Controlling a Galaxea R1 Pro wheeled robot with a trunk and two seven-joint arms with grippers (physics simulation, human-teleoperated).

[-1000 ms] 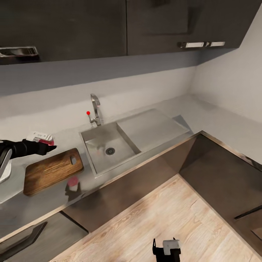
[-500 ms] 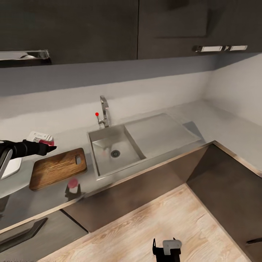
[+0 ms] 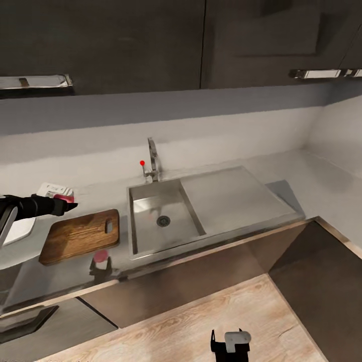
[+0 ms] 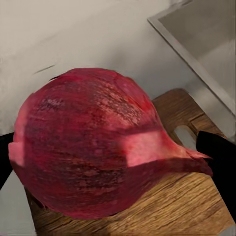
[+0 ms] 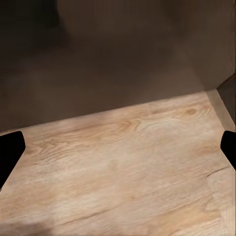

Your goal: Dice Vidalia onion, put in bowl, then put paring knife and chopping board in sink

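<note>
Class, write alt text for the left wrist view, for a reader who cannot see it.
A large pinkish-red Vidalia onion sits gripped in the left end effector, held above the brown wooden chopping board. Grey countertop lies beyond, with the steel sink at one corner.

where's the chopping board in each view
Head view: chopping board lies on the countertop, left of the sink.
Left wrist view: the chopping board is beneath the Vidalia onion.
Right wrist view: floor and cabinet fronts instead.
Shared landmark: the board's slot hole.
</note>
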